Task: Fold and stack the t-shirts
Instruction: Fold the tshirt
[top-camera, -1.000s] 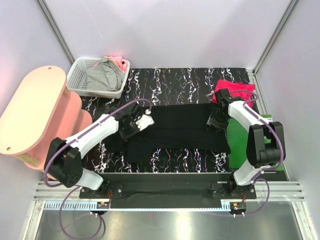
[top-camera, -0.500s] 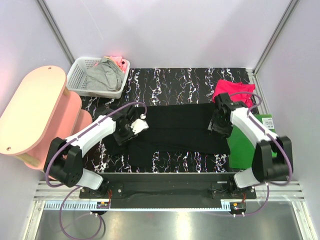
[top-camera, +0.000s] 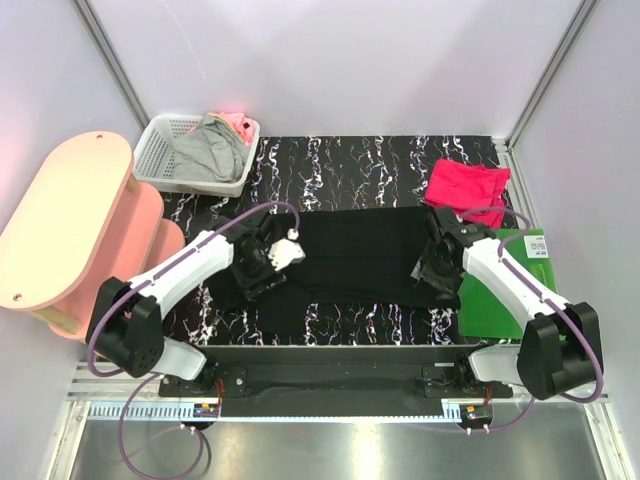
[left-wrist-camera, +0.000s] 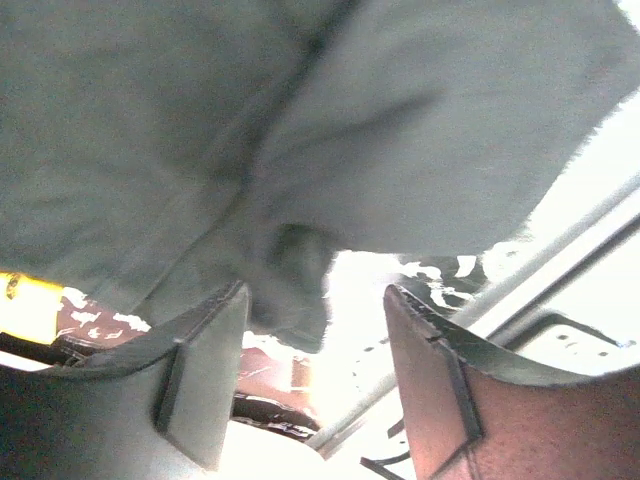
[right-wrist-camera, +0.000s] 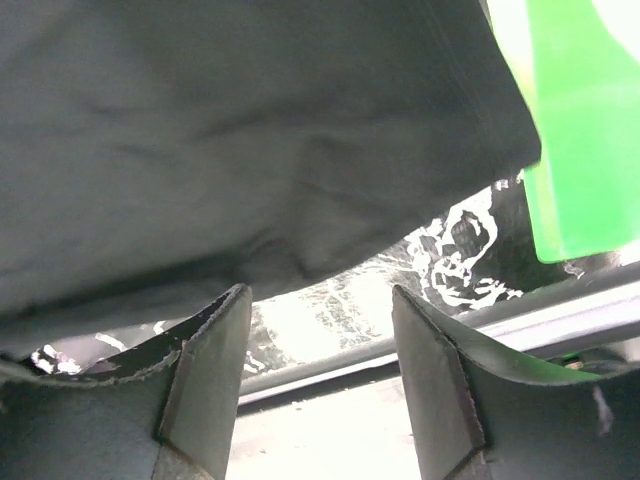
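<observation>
Both jaws now stand wide, the left just releasing the black cloth t-shirt (top-camera: 360, 255) mid-frame: fold seemingly laid.

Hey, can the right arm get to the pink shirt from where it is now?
Probably yes. The pink shirt lies uncovered on the table just past the right arm, on its own side. Nothing stands between them, and its jaws are open and empty over the black shirt.
</observation>
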